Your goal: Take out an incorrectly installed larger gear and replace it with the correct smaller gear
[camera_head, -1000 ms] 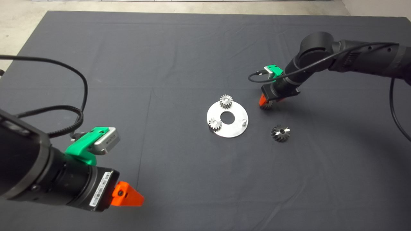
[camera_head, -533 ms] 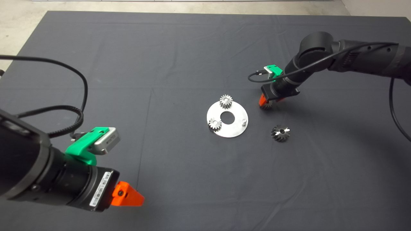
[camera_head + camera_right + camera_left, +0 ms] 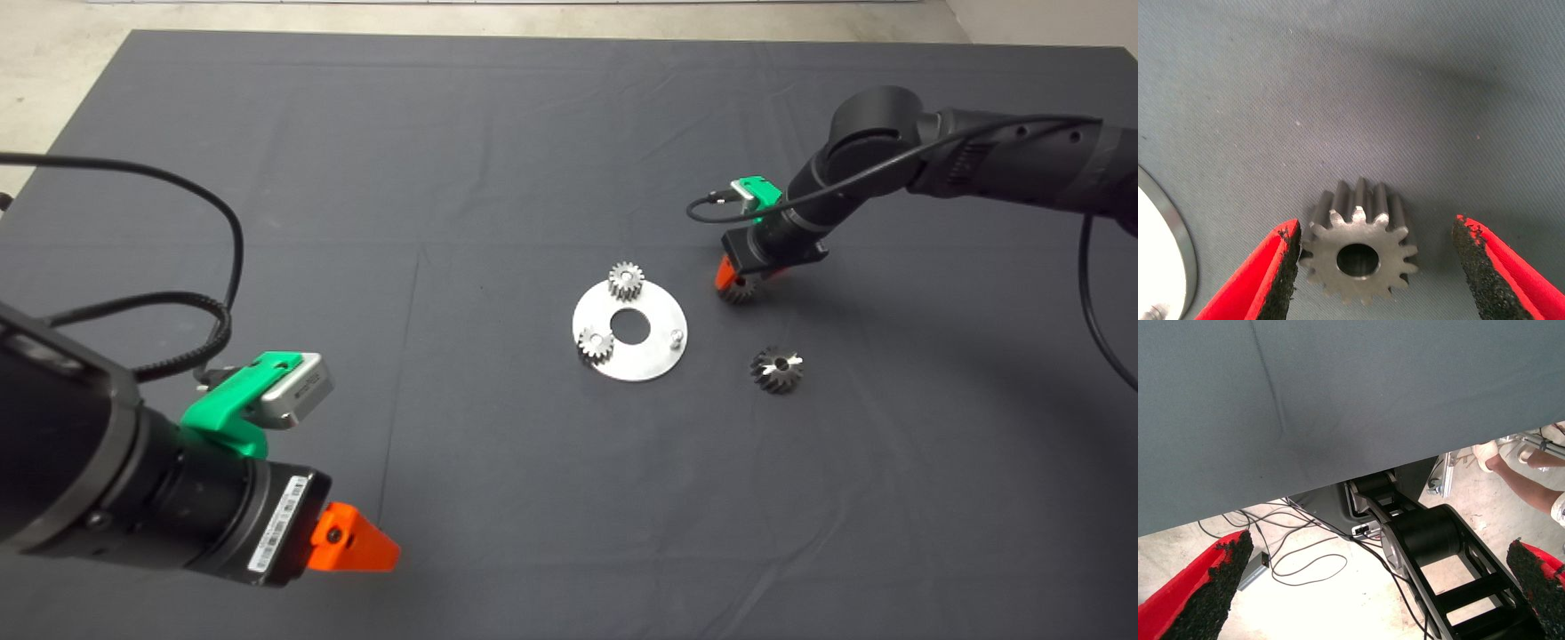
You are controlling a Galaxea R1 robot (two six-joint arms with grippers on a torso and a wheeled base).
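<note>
The smaller gear [image 3: 737,292], dark grey, lies flat on the mat just right of the round silver plate [image 3: 653,356]. My right gripper [image 3: 733,281] stands over it, open. In the right wrist view the smaller gear [image 3: 1359,257] sits between the two pads: one pad [image 3: 1283,270] is almost at its teeth, the other pad [image 3: 1473,263] is well apart. The larger gear [image 3: 776,370] lies loose on the mat, nearer the front and right of the plate. My left gripper [image 3: 356,551] hangs open and parked at the lower left.
Two brighter small gears [image 3: 626,280] [image 3: 595,344] sit on the plate, and one bare pin [image 3: 677,337] stands at its right side. The plate's rim [image 3: 1178,247] shows beside the right gripper. Beyond the mat's edge the left wrist view shows floor cables and a person's leg [image 3: 1528,470].
My right gripper has shifted very slightly over the smaller gear. The gears, the plate and the left arm have stayed where they were.
</note>
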